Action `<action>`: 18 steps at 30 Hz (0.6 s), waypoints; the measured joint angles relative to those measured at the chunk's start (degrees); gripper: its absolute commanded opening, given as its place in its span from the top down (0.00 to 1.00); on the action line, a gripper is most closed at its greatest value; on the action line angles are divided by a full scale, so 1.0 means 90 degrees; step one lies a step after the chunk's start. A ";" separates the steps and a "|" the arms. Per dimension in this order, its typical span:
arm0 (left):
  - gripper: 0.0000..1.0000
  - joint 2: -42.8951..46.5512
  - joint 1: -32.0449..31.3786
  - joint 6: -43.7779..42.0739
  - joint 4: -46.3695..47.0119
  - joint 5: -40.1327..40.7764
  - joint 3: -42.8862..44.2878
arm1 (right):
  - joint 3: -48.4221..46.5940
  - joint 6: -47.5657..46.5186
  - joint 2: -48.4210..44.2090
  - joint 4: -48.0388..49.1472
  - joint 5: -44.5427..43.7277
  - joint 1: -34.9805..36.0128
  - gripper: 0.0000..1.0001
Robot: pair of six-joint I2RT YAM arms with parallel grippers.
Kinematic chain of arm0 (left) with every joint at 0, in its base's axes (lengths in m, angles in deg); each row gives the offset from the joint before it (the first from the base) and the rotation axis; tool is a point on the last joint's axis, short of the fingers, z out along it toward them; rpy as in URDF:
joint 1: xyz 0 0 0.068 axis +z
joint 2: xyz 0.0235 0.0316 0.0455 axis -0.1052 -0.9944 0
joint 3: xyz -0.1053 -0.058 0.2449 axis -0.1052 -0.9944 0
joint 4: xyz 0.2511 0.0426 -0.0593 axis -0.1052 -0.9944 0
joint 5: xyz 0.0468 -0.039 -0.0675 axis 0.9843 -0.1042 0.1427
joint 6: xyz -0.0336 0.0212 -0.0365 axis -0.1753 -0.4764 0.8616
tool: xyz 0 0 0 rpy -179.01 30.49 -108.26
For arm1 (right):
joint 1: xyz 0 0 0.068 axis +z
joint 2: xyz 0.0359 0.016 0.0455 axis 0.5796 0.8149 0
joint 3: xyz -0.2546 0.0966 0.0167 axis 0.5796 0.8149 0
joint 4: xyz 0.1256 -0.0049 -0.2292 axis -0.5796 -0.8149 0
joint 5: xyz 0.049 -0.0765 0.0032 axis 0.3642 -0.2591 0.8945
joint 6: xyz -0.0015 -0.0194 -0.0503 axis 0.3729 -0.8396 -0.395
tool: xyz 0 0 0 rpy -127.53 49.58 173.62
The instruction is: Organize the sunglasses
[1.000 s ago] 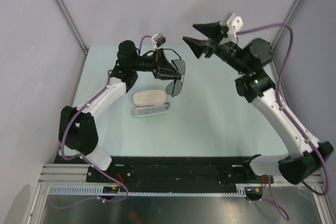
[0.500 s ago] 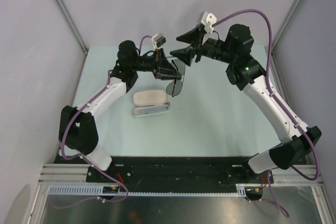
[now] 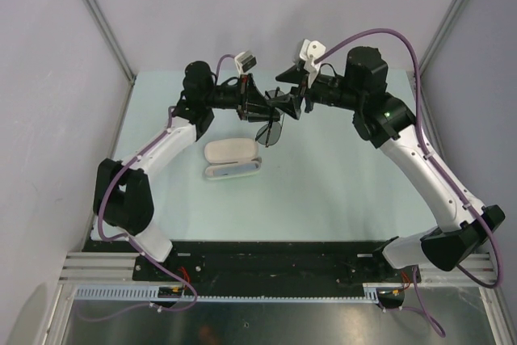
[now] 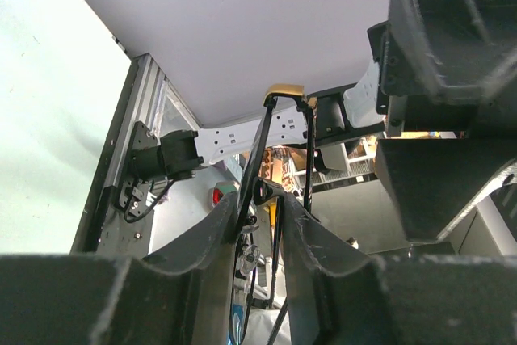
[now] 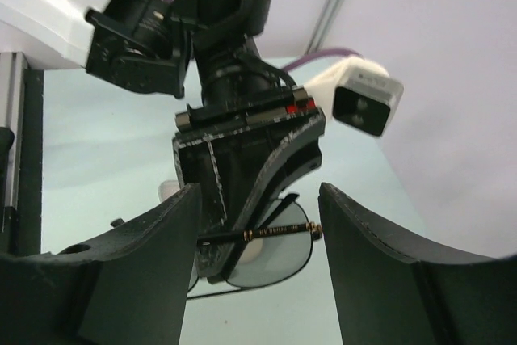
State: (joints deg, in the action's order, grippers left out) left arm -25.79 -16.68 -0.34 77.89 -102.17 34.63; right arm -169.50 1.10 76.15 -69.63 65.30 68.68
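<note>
The sunglasses (image 3: 271,128) have thin dark wire frames and grey lenses. My left gripper (image 3: 260,107) is shut on them and holds them above the table at the back centre. In the left wrist view the frame (image 4: 260,191) sits pinched between my fingers. My right gripper (image 3: 287,103) is open and faces the left one, its fingers on either side of the sunglasses. In the right wrist view a temple arm (image 5: 275,233) and a grey lens (image 5: 271,260) lie between my open fingers (image 5: 380,264).
An oblong beige case (image 3: 232,158) lies open on the table, just in front of and to the left of the held sunglasses. The pale green table (image 3: 339,191) is bounded by metal posts and grey walls at the back and sides.
My right gripper has swung left and down from the back right until its open fingers straddle the sunglasses. My left gripper has kept hold of them almost in place.
</note>
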 measured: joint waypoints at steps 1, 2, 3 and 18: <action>0.68 0.0000 0.0000 0.0000 0.0000 0.0000 0.0012 | 0.0000 -0.0053 0.0000 -0.0119 -0.0100 0.0000 0.36; 0.68 0.0000 0.0000 0.0000 0.0002 0.0000 0.0022 | 0.0000 -0.0078 0.0000 -0.0199 -0.0180 0.0000 0.36; 0.68 0.0000 0.0000 -0.0002 0.0005 0.0000 0.0027 | 0.0002 -0.0080 0.0000 -0.0233 -0.0274 0.0000 0.36; 0.68 0.0000 0.0034 -0.0459 -0.0007 -0.0002 0.0697 | 0.0811 0.3014 -0.0614 0.0131 0.0010 -0.0981 0.44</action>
State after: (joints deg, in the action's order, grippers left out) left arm -25.79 -16.37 -4.47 77.82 -102.19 40.90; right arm -162.20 28.22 70.62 -68.45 65.38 59.85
